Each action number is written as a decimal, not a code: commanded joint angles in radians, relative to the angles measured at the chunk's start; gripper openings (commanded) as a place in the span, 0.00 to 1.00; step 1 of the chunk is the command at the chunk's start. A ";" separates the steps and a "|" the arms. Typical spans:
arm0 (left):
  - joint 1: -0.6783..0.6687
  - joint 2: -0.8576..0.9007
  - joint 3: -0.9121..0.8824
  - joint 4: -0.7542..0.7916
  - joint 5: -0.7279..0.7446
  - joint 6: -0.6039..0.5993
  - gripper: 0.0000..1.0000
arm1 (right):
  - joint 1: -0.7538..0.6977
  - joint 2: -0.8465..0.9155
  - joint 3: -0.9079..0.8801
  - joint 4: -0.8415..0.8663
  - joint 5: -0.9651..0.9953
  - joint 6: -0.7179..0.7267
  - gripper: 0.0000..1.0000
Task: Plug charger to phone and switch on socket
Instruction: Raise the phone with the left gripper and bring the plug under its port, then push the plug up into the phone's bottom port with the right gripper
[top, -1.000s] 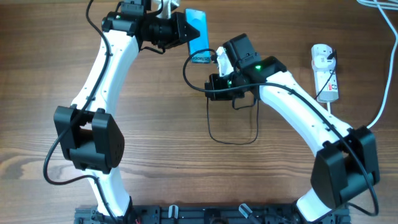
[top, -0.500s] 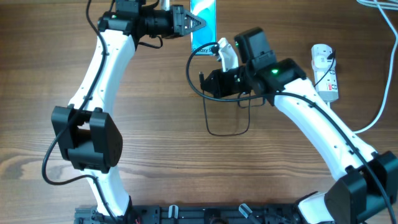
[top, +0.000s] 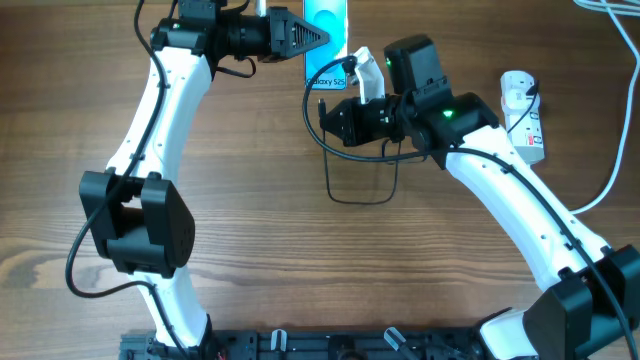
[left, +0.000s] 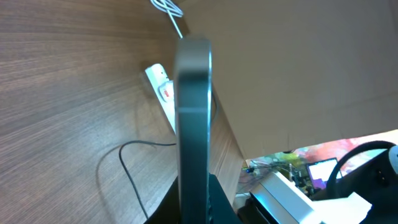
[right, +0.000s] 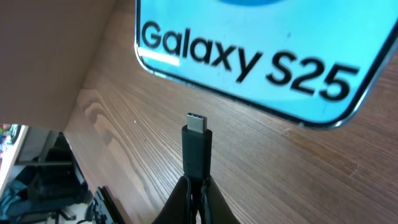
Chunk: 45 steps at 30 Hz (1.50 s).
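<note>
Overhead: the right gripper (top: 338, 120) is closed on the charger (top: 360, 200) just behind its connector, and the cable's slack loops on the table (top: 250, 230) below. The left gripper (top: 312, 38) is clamped on the phone (top: 328, 20) at the far edge. The socket (top: 524, 120) lies well apart on your right and is probably not yet switched.

Left wrist: the phone (left: 194, 124) stands edge-on between the jaws.

Right wrist: the connector tip (right: 198, 124) points at the phone's lettered end, near but not touching. The port is not visible. Square the tip to that edge and centre it, then push straight while your left arm holds firm.
</note>
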<state>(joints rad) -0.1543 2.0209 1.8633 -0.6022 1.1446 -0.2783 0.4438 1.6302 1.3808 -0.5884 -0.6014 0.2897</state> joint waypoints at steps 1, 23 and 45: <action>0.002 -0.035 0.009 0.004 0.051 0.010 0.04 | 0.001 -0.021 0.003 0.007 0.021 0.002 0.04; 0.002 -0.035 0.009 0.004 0.032 0.014 0.04 | 0.001 -0.021 0.003 0.034 0.085 0.027 0.04; 0.002 -0.035 0.009 0.004 0.006 0.014 0.04 | 0.002 -0.021 0.003 0.035 0.081 0.028 0.04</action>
<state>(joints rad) -0.1539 2.0209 1.8633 -0.6022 1.1309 -0.2783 0.4438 1.6302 1.3808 -0.5598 -0.5301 0.3126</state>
